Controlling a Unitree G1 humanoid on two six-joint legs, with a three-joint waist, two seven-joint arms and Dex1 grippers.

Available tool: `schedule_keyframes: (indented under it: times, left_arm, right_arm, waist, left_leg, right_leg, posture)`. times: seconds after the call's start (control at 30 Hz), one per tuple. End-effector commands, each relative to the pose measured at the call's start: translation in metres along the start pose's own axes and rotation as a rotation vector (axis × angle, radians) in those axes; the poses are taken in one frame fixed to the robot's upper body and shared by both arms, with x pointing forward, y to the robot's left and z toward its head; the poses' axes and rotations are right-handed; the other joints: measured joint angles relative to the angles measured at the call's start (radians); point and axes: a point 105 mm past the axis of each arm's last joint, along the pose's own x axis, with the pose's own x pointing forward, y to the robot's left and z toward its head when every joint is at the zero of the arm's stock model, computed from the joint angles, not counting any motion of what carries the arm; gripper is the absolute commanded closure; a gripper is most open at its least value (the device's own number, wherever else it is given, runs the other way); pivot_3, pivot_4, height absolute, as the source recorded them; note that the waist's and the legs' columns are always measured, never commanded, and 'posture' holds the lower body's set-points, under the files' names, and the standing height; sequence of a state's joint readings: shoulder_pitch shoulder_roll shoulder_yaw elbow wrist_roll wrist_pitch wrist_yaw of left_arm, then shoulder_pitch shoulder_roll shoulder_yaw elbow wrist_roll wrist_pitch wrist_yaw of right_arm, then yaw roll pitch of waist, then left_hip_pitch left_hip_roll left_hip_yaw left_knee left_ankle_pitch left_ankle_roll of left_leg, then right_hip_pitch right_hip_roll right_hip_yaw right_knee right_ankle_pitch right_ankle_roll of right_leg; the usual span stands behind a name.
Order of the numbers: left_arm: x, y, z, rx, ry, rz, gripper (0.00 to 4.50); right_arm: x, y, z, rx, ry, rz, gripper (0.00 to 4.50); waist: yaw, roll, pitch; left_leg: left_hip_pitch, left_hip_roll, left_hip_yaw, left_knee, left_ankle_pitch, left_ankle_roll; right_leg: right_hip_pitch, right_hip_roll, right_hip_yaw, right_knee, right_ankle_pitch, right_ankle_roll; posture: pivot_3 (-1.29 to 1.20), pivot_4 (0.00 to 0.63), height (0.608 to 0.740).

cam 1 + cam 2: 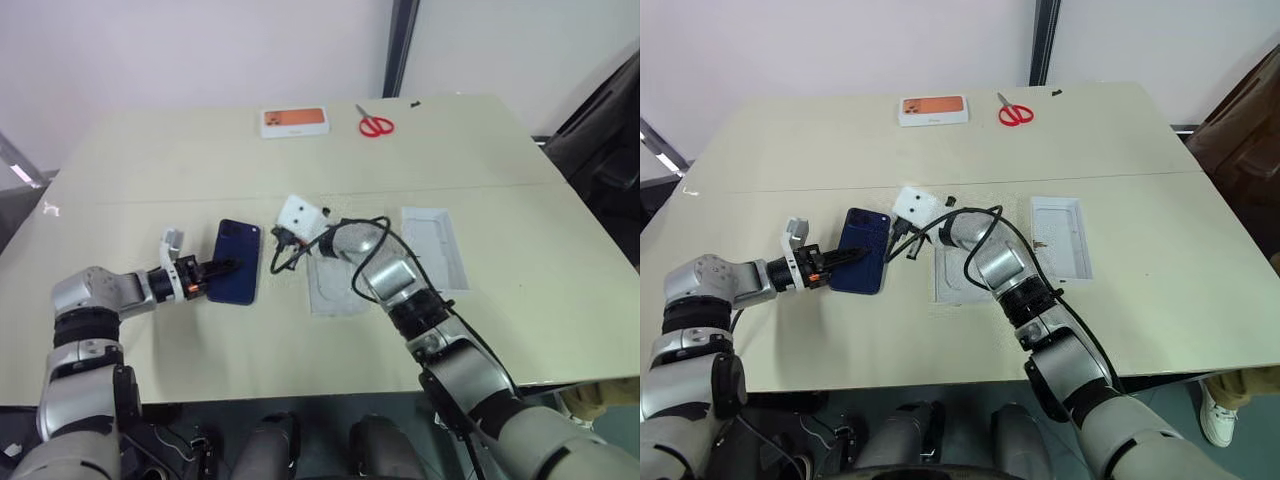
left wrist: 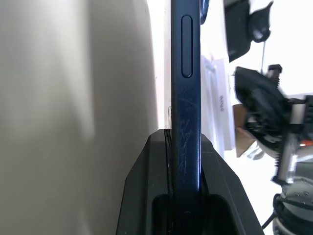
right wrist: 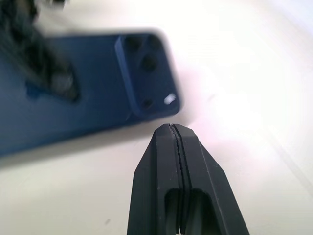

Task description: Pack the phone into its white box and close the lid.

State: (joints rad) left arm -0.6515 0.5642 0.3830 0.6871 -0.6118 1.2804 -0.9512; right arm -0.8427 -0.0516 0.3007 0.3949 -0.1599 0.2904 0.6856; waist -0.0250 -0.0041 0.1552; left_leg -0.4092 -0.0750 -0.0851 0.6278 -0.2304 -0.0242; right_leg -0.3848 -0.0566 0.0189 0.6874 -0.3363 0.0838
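- As the dark navy-blue slab phone (image 1: 238, 261) was seen with its back and camera cluster upward over the beige table (image 1: 150, 170), it was held at its near long edge by the left gripper (image 1: 222, 267), whose two black fingers were closed on the thin body.
- In the left wrist view the phone's edge (image 2: 186, 122) was pinched between the two pads, with fine scratches visible on its smooth side.
- The right gripper (image 1: 904, 238) was fully shut and held nothing; it hung just beside the camera corner of the phone.
- The shallow white tray (image 1: 1060, 237) lay well apart, on the far side of the right arm, and a thin white insert (image 1: 955, 275) lay partly under that arm.
- Whether the phone was lifted or resting on the table could not be told.
- The phone was judged stiff, rather heavy for its thickness, and slippery at the polished edges; a pinch on one edge only could let it swing or slide.
- A hold across both long edges, near the middle, was judged safer, away from the camera glass.
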Motion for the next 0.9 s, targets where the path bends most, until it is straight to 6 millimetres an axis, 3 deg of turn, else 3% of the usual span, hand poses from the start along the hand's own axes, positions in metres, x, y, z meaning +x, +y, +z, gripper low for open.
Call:
schedule_keyframes:
  times: [0.03,0.13,0.17,0.23,0.33,0.4,0.53,0.73,0.9]
  left_arm:
    - [-0.001,-0.012,0.002,-0.053,-0.061,-0.103,4.49]
    - [-0.002,-0.033,0.011,-0.043,-0.128,-0.219,4.49]
    - [-0.001,-0.038,0.008,-0.036,-0.127,-0.232,4.5]
    - [0.002,-0.043,0.002,-0.005,-0.119,-0.236,4.5]
    - [0.006,-0.045,-0.004,0.002,-0.121,-0.225,4.5]
    - [0.009,-0.045,-0.004,0.004,-0.132,-0.212,4.5]
    - [0.015,-0.051,-0.007,0.027,-0.137,-0.217,4.5]
    - [0.021,-0.052,-0.014,0.055,-0.111,-0.206,4.5]
    - [0.021,-0.053,-0.014,0.04,-0.106,-0.22,4.5]
  right_arm:
    - [-0.016,-0.007,0.023,0.068,-0.121,0.035,4.5]
    - [-0.031,-0.005,0.015,0.083,-0.119,0.074,4.5]
    - [-0.04,-0.004,0.013,0.106,-0.135,0.096,4.25]
    - [-0.056,0.002,0.005,0.124,-0.128,0.147,3.66]
    - [-0.085,0.026,0.0,0.121,-0.121,0.317,2.23]
    - [-0.105,0.04,-0.006,0.079,-0.092,0.403,2.23]
    - [-0.124,0.05,-0.028,-0.024,0.003,0.444,2.23]
    - [-0.137,0.063,-0.049,-0.056,0.056,0.493,2.23]
    - [-0.135,0.059,-0.064,-0.075,0.094,0.46,2.23]
  waist:
    - [0.0,0.0,0.0]
    - [0.008,-0.003,0.002]
    - [0.009,-0.005,0.003]
    - [0.01,-0.007,0.004]
    - [0.008,-0.007,0.004]
    - [0.004,-0.008,0.004]
    - [0.004,-0.009,0.005]
    - [0.012,-0.009,0.006]
    - [0.012,-0.01,0.006]
  left_leg:
    - [0.0,0.0,0.0,0.0,0.0,0.0]
    - [-0.002,0.0,0.0,0.001,0.0,0.0]
    - [-0.002,0.0,0.0,0.001,0.0,0.001]
    - [-0.004,0.0,0.0,0.002,-0.001,0.002]
    - [-0.01,0.0,0.0,0.003,0.0,0.001]
    - [-0.012,0.001,0.0,0.003,0.0,0.0]
    - [-0.012,0.002,0.0,0.003,-0.001,0.002]
    - [-0.012,0.002,0.001,0.003,0.0,-0.001]
    - [-0.012,0.002,0.001,0.004,0.001,-0.001]
  right_leg:
    - [0.0,0.0,0.0,0.0,0.0,0.0]
    - [0.0,0.0,0.0,-0.001,0.0,0.0]
    - [0.0,0.0,0.0,-0.001,0.0,0.0]
    - [-0.001,0.0,0.0,-0.001,0.0,0.0]
    - [-0.003,0.0,0.0,-0.001,0.0,0.0]
    - [-0.006,0.0,0.0,0.0,0.0,0.0]
    - [-0.006,0.001,0.0,0.0,0.0,0.0]
    - [-0.005,0.001,0.0,-0.001,0.0,0.0]
    - [-0.004,0.001,-0.001,-0.001,0.0,0.0]
  posture:
    - [0.0,0.15,0.74]
    - [0.0,0.15,0.74]
    - [0.0,0.15,0.74]
    - [0.0,0.15,0.74]
    - [0.0,0.15,0.74]
    - [0.0,0.15,0.74]
    - [0.0,0.15,0.74]
    - [0.0,0.15,0.74]
    - [0.0,0.15,0.74]
